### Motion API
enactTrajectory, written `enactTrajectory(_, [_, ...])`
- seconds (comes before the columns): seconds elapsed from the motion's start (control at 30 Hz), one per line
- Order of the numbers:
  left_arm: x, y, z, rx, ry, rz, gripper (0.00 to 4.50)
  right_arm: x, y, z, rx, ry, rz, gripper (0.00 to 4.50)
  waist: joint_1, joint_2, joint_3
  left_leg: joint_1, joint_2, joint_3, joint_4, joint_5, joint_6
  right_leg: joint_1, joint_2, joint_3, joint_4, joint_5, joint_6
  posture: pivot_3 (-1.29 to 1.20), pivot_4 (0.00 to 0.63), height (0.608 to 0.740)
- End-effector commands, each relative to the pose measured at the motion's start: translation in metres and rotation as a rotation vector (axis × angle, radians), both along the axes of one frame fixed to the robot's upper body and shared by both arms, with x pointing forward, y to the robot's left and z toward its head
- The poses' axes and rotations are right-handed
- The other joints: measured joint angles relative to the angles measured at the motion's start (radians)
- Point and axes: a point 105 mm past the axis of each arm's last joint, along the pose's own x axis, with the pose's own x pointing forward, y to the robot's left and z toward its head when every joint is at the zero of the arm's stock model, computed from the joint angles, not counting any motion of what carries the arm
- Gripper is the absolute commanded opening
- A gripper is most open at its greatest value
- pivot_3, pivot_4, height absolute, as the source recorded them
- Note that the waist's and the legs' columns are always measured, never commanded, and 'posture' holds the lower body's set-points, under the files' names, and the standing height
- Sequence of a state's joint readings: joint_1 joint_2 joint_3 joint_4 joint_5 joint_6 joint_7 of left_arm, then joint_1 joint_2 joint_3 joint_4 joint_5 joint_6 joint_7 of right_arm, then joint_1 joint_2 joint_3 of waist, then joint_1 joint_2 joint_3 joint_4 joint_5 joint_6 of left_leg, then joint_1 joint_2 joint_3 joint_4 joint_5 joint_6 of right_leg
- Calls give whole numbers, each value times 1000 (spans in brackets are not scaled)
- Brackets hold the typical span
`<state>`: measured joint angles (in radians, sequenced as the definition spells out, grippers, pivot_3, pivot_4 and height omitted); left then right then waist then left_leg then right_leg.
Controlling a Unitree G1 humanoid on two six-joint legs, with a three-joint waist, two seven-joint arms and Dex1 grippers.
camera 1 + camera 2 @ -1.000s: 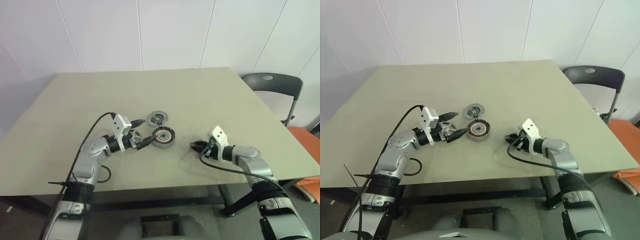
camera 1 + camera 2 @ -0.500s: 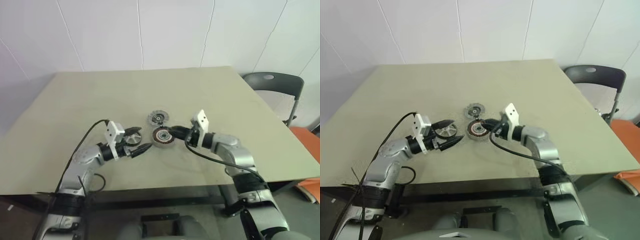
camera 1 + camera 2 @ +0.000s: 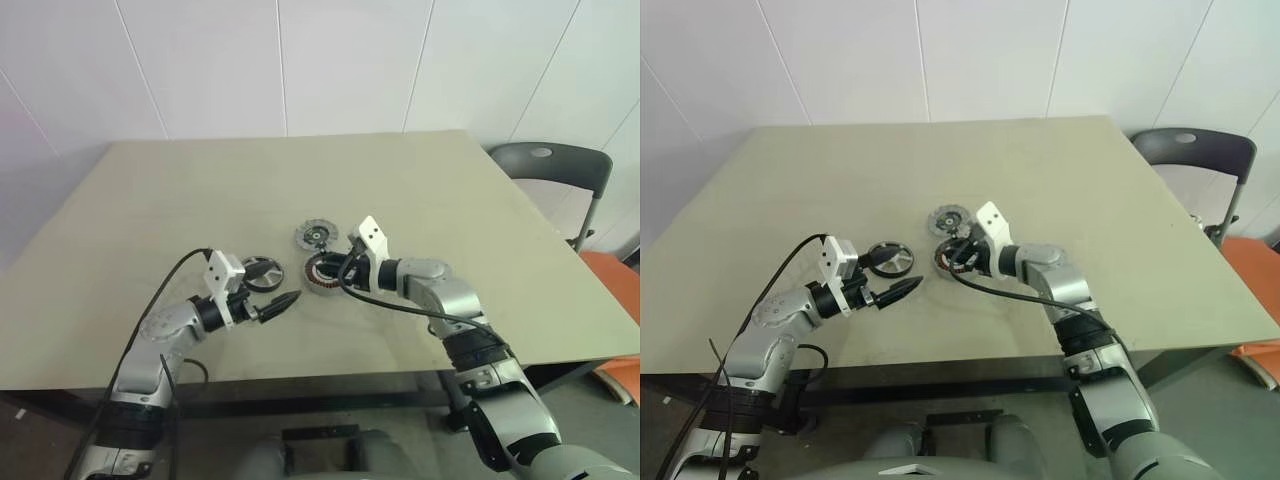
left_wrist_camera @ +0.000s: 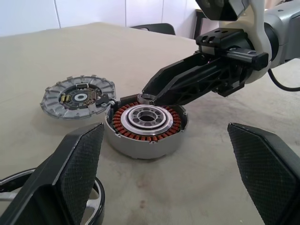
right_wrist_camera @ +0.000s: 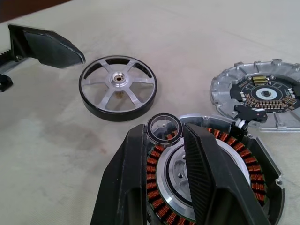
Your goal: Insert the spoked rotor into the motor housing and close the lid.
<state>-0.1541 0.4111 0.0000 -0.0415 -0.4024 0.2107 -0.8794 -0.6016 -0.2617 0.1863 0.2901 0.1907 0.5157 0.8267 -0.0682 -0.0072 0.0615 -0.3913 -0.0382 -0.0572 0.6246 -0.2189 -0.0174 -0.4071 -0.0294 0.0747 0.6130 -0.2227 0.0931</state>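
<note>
right wrist view: right fingers [image 5: 165, 129] clamped on small ring [image 5: 165, 127] over motor housing [image 5: 243, 159]; left fingers [image 4: 159, 180] apart.

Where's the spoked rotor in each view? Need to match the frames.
Left eye: spoked rotor lies flat on the table, left of the motor housing.
Right eye: same spot, left of the housing.
Left wrist: a sliver of its rim, nearer the camera than the housing.
Right wrist: whole wheel, spokes clear, lying apart from the housing.
Shared landmark: the housing's ring of copper windings.
</note>
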Motion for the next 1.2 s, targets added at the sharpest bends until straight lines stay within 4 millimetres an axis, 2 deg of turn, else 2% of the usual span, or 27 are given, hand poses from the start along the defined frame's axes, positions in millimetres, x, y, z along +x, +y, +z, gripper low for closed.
enactTrajectory(0.03, [1, 2, 13, -9, -48, 7, 4500, 7, -1, 14, -52, -60, -4, 752, -1, 0, 0, 0, 0, 0, 0, 0, 0, 0, 0, 0, 0, 0, 0, 0, 0, 740])
enactTrajectory(0.3, [0, 1, 13, -16, -43, 7, 4500, 14, 0, 20, -127, -88, -26, 752, -1, 0, 0, 0, 0, 0, 0, 1, 2, 0, 1, 0, 0, 0, 0, 0, 0, 740])
enactTrajectory(0.8, [1, -1, 14, -24, -43, 5, 4500, 9, -4, 11, -238, -55, -4, 752, -1, 0, 0, 0, 0, 0, 0, 1, 2, 0, 1, 0, 0, 0, 0, 0, 0, 740])
enactTrajectory(1.2, [0, -4, 16, -43, -51, 10, 4500, 11, 0, 8, -237, -54, -24, 752, -1, 0, 0, 0, 0, 0, 0, 2, 3, 0, 1, 0, 0, 0, 0, 0, 0, 740])
